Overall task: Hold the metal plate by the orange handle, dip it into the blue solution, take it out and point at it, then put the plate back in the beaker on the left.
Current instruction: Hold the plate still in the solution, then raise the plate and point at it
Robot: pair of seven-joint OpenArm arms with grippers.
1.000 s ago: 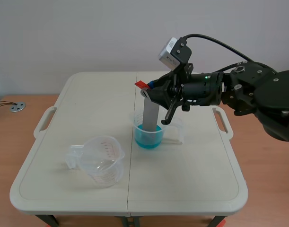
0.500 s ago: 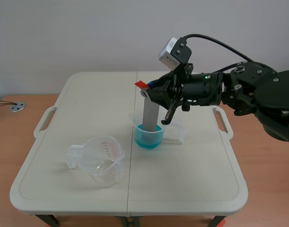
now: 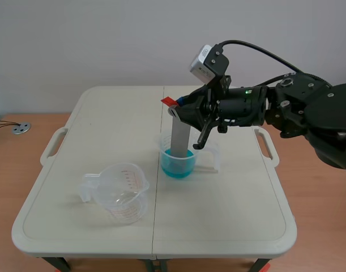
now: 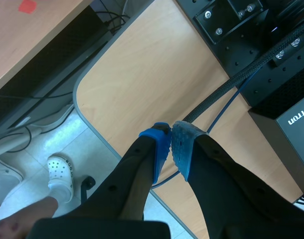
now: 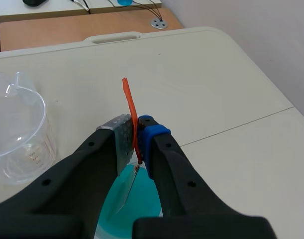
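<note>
My right gripper (image 3: 179, 106) is shut on the orange handle (image 3: 171, 102) of the metal plate (image 3: 179, 139). The plate hangs down into the beaker of blue solution (image 3: 178, 158) near the table's middle, its lower end under the liquid. In the right wrist view the orange handle (image 5: 130, 112) is pinched between my gripper (image 5: 136, 137) pads, with the plate (image 5: 126, 188) dipping into the blue solution (image 5: 142, 206) below. An empty clear beaker (image 3: 122, 191) stands at the front left; it also shows beside the gripper as the clear beaker (image 5: 15, 127). My left gripper (image 4: 170, 144) is shut on nothing, away from the table.
The white folding table (image 3: 229, 192) has a seam down its middle. A grey disc (image 3: 21, 128) lies on the wooden desk at the left. The left wrist view shows a wooden desk edge (image 4: 142, 74), cables and black equipment (image 4: 271, 45).
Nothing has visibly moved; the right gripper keeps the plate in the blue solution.
</note>
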